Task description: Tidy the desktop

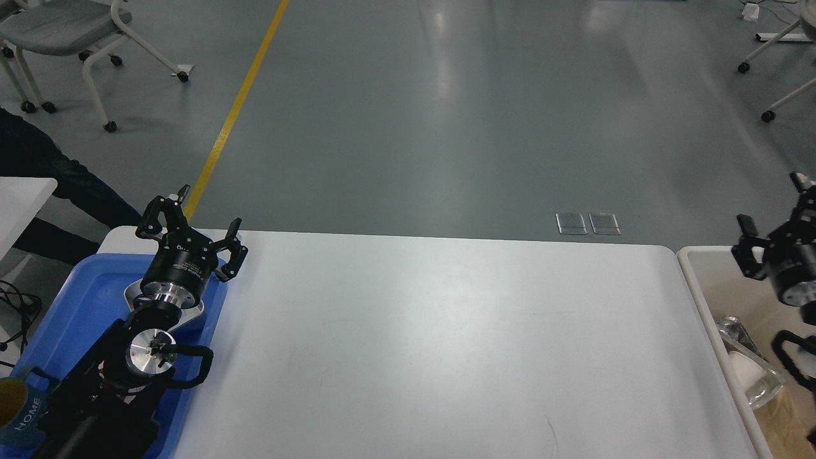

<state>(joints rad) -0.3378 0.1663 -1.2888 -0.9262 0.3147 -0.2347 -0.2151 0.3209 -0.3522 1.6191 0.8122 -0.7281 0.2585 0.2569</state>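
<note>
The white desktop (446, 331) fills the middle of the head view and its surface is bare. My left gripper (203, 213) hangs open and empty over the desktop's far left corner, above the blue tray (76, 299). At the right edge my right gripper (771, 205) is open with nothing in it, raised above the beige bin (696, 280). A foil container (749, 373) with a white paper cup in it lies inside the bin, partly hidden by my right arm.
The blue tray holds a white dish (192, 310) under my left wrist and a mug marked HOME (19, 411) at its near end. Chairs stand on the grey floor beyond the table. A person's dark leg (57, 185) is at far left.
</note>
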